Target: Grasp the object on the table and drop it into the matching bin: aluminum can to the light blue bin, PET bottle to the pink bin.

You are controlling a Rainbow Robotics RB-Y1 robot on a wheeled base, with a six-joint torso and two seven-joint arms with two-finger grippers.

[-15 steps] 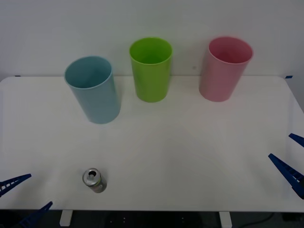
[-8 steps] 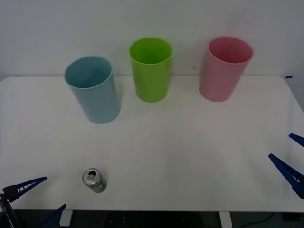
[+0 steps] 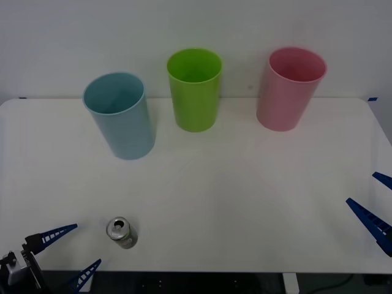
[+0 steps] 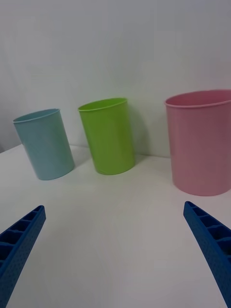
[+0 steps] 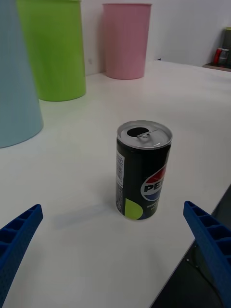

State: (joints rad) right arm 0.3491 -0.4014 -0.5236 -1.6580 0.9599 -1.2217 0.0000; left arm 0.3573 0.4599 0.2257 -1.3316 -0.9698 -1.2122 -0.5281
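Left end effector beside aluminum can

My left gripper, low at the frame's left, has blue ribbed fingers; so does my right gripper at the right edge. The table is plain white. The aluminum can has a shiny silver top and a black side with a red, white and blue round logo, white lettering and a yellow-green dot. Across the upper frame: the light blue bin, a lime green bin, the pink bin.
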